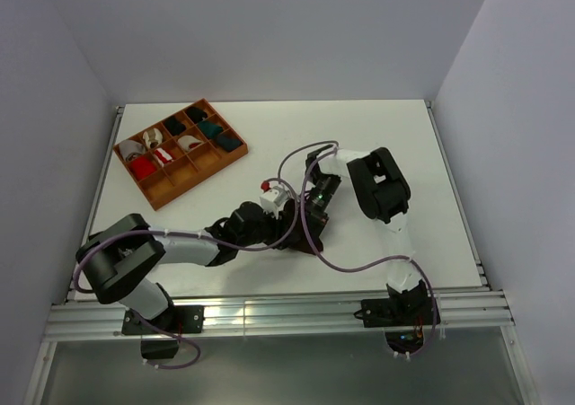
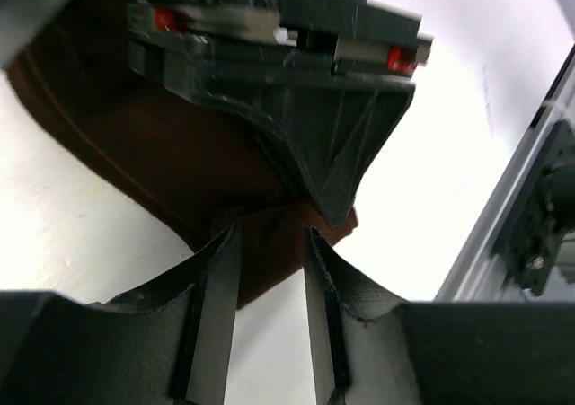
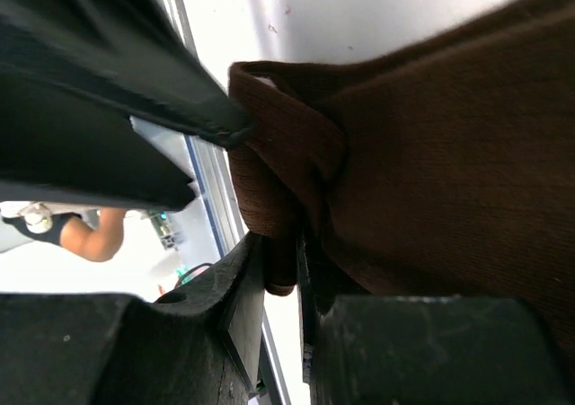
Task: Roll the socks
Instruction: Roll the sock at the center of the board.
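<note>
The dark brown socks (image 1: 299,243) lie bunched on the white table, mostly hidden under both grippers. The pale cuff does not show. My left gripper (image 1: 286,233) reaches in from the left. In the left wrist view its jaws (image 2: 268,243) stand a narrow gap apart, not yet closed on the brown fabric (image 2: 162,154). My right gripper (image 1: 307,227) comes down from the far side. In the right wrist view (image 3: 280,261) it is shut on a fold of the sock (image 3: 431,171). The two grippers almost touch; the right finger (image 2: 350,145) shows just above the left tips.
A brown wooden tray (image 1: 202,179) with compartments of red, white and teal sock bundles stands at the back left. The aluminium rail (image 1: 278,311) runs along the table's near edge, close to the grippers. Purple cables loop over the arms.
</note>
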